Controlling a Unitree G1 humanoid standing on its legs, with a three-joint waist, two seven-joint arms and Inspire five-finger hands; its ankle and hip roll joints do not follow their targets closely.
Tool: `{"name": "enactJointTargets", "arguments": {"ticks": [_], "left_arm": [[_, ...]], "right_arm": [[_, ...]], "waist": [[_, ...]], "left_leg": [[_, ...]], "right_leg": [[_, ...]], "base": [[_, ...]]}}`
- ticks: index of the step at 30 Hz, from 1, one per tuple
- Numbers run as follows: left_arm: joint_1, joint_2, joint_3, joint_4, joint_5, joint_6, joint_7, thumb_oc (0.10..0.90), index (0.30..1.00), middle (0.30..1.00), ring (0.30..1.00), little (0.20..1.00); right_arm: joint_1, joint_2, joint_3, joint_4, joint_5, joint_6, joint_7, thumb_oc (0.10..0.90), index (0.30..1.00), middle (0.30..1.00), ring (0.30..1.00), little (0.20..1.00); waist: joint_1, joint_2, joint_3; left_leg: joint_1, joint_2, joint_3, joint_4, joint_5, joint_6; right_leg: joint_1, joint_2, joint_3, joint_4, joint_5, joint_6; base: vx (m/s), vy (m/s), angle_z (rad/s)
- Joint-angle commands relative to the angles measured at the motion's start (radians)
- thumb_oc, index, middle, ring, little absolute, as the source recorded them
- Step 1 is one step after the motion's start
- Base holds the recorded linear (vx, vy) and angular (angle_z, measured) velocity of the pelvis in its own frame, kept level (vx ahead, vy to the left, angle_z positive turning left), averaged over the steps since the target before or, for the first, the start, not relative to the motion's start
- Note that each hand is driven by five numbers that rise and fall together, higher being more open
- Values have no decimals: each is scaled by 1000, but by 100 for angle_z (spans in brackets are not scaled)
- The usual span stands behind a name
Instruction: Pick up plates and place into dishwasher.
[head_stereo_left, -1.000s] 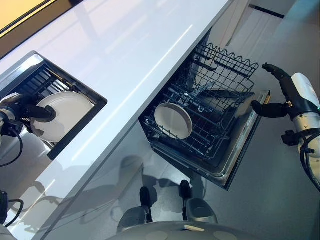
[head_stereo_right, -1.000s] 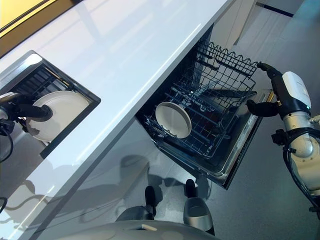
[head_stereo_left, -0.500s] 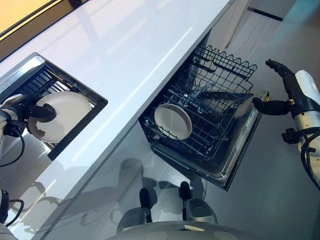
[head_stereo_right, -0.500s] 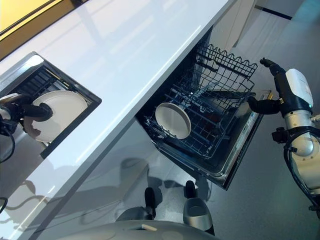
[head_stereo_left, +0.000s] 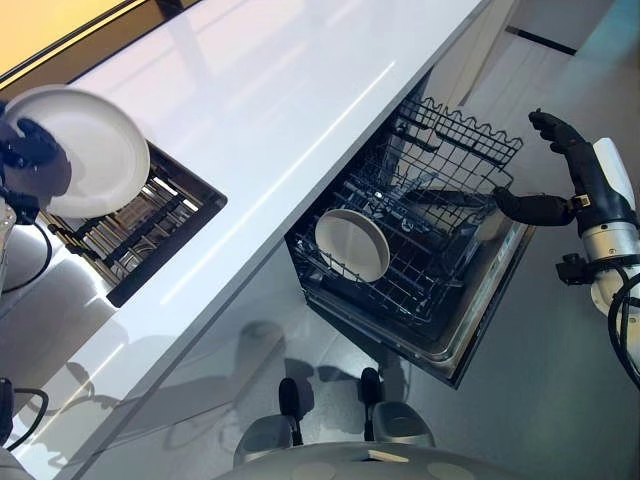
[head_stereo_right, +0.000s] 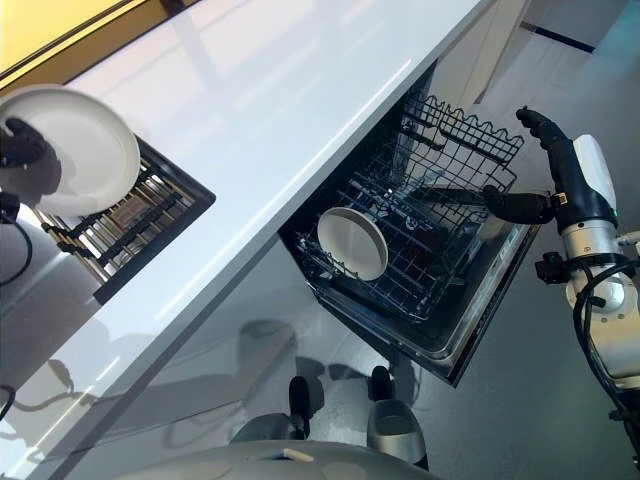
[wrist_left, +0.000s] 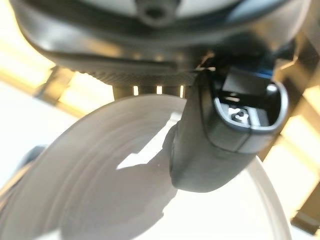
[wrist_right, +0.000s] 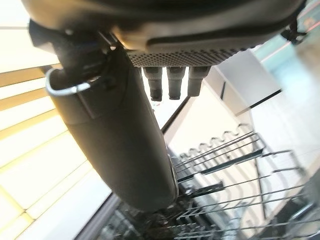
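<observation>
Fingers of the left hand (head_stereo_left: 32, 160) pinch a white plate (head_stereo_left: 88, 140); in the left wrist view the thumb (wrist_left: 220, 145) presses flat on the plate's face, the fingers behind the rim. Plate is held clear of the counter (head_stereo_left: 300, 110), above the sink rack (head_stereo_left: 140, 230), its face tilted toward the camera.

Right hand (head_stereo_left: 565, 190) hangs empty, fingers and thumb spread apart, just past the far edge of the dishwasher rack (head_stereo_left: 420, 240).

Key relation: the rack lies well to the robot's right of the held plate and lower, below the counter edge. A second plate (head_stereo_left: 352, 244) already stands on edge at the near left of the rack. The right hand is nearer the rack; the left carries the load.

Judgement: next move calls for a long cross-body carry or a handover.
</observation>
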Motion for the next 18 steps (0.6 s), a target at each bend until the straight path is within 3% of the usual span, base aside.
{"name": "enactJointTargets", "arguments": {"ticks": [1, 6, 11, 15, 18], "left_arm": [[-38, 180, 87, -66, 127, -102, 165, 100, 300, 300, 300, 200], [2, 149, 143, -237, 66, -140, 205, 100, 300, 300, 300, 200], [30, 26, 203, -430, -23, -276, 234, 100, 300, 300, 300, 200], [17, -53, 192, -529, -47, -370, 238, 100, 300, 300, 300, 200], [-5, -97, 163, -578, -81, -396, 204, 100, 300, 300, 300, 200]], "right_arm": [[-93, -30, -25, -66, 77, -113, -26, 800, 900, 900, 900, 900], [-100, 14, -19, -89, 128, -122, 3, 800, 900, 900, 900, 900], [-127, 89, 0, -114, 237, -139, 70, 800, 900, 900, 900, 900], [-158, 138, 21, -138, 305, -144, 100, 800, 900, 900, 900, 900], [-186, 161, 30, -156, 359, -149, 117, 800, 900, 900, 900, 900]], "waist": [[1, -3, -173], [14, -5, -185], [20, -10, -195], [16, -12, -204], [12, -15, -208]], "left_leg": [[8, -76, 2, 1, -44, 18], [11, -75, -9, 1, -45, 16], [13, -74, -19, 1, -45, 13], [16, -74, -17, 1, -46, 11], [18, -73, -17, 1, -46, 10]], "right_leg": [[9, 16, -24, 16, 4, 53], [17, 17, -32, 17, -3, 49], [23, 19, -36, 15, -4, 43], [26, 19, -35, 14, -3, 41], [26, 20, -32, 14, 0, 42]], "base": [[0, 0, 0], [3, -23, 4], [2, -22, 5], [1, -13, 3], [0, 0, 0]]}}
